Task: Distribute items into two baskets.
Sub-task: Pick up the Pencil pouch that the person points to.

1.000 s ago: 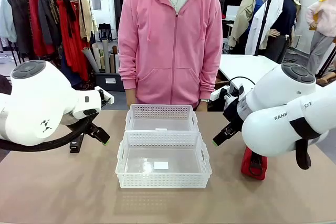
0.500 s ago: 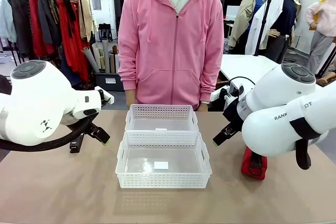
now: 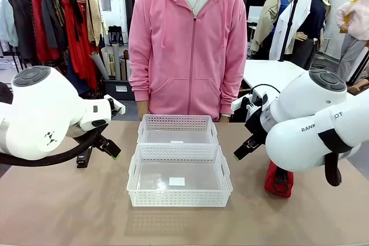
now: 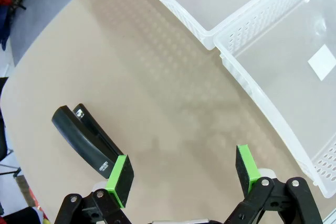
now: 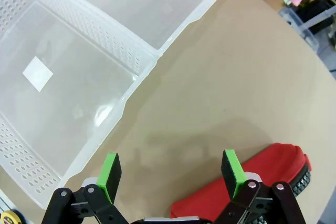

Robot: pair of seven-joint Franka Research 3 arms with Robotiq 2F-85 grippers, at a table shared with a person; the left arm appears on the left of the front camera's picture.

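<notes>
Two empty baskets in front view, larger basket (image 3: 179, 198) before narrower basket (image 3: 177, 123). Left wrist: our left gripper (image 4: 184, 169), fingers apart, hangs beside the stapler (image 4: 84, 137); closing off-centre could skid it. Right wrist: our right gripper (image 5: 170, 171), fingers apart, sits short of the pouch (image 5: 247, 187); we might pinch loose fabric.

Front camera: fixed on robot's side, faces across table (image 3: 69, 211) toward person (image 3: 187, 44) at far edge; mid-range. Left wrist camera: close, looks steeply down, stapler (image 4: 84, 141) near. Right wrist camera: close, looks down, red pouch (image 5: 278, 166) near. All three share the two baskets (image 3: 179, 197).
</notes>
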